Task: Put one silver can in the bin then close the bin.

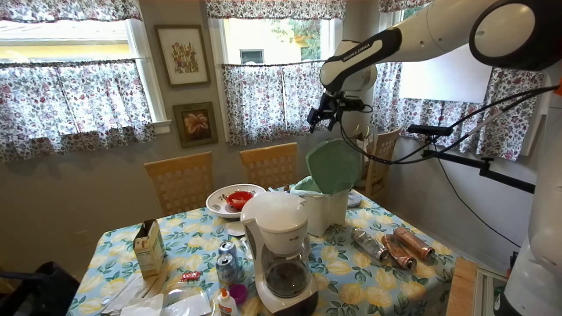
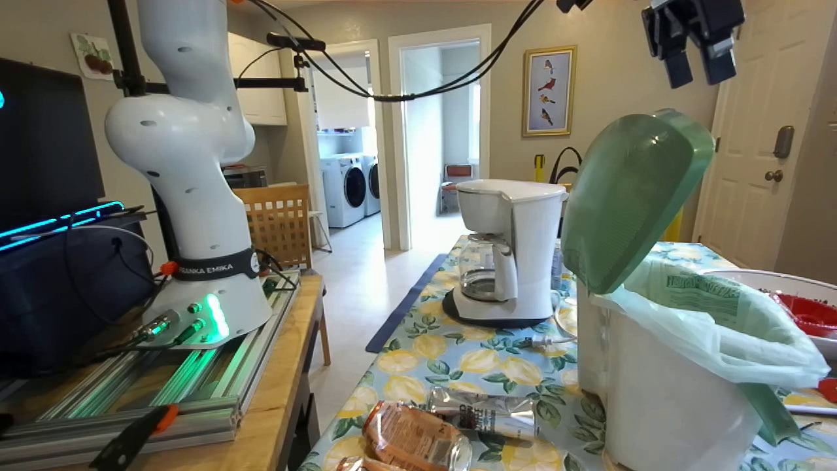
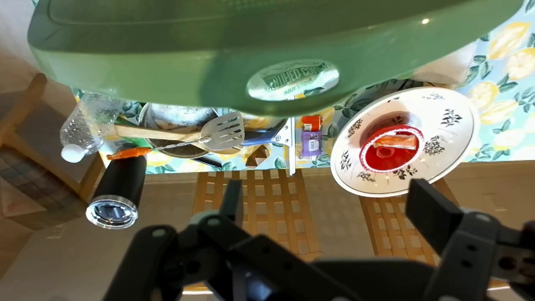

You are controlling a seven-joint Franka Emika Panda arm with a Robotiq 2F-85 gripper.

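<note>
The gripper [image 3: 330, 204] hung spread wide above the bin [image 2: 680, 399], whose lid [image 2: 637, 196] stood raised; a bag [image 2: 732, 347] lined it; a bowl [image 3: 454, 138] held a red dish [image 3: 385, 161].

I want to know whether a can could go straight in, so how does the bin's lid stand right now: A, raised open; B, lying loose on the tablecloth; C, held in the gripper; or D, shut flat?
A, since in an exterior view the green lid is tilted up, leaving the mouth of the bin uncovered.
</note>
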